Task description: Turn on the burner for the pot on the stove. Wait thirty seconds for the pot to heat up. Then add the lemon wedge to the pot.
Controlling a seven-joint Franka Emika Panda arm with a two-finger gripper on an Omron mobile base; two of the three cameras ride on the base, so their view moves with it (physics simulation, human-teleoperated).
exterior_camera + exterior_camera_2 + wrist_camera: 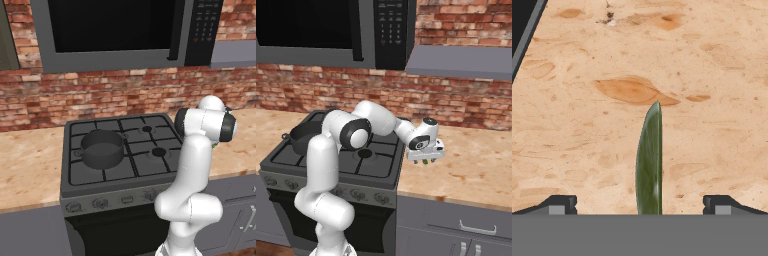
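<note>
Tool (640, 204) wide open, hovering right of the stove (120, 150) with the lemon wedge (650, 160) between its fingertips on the table (712, 75).

We are seeing the white arm (331, 165) rising from the base, bending at the elbow and reaching forward to the right. The gripper (426, 161) is pointing downward, and its two fingertips (559, 204) are standing wide apart, holding nothing.

The lemon wedge (650, 160) has its lower end cut off behind the bottom band.
</note>
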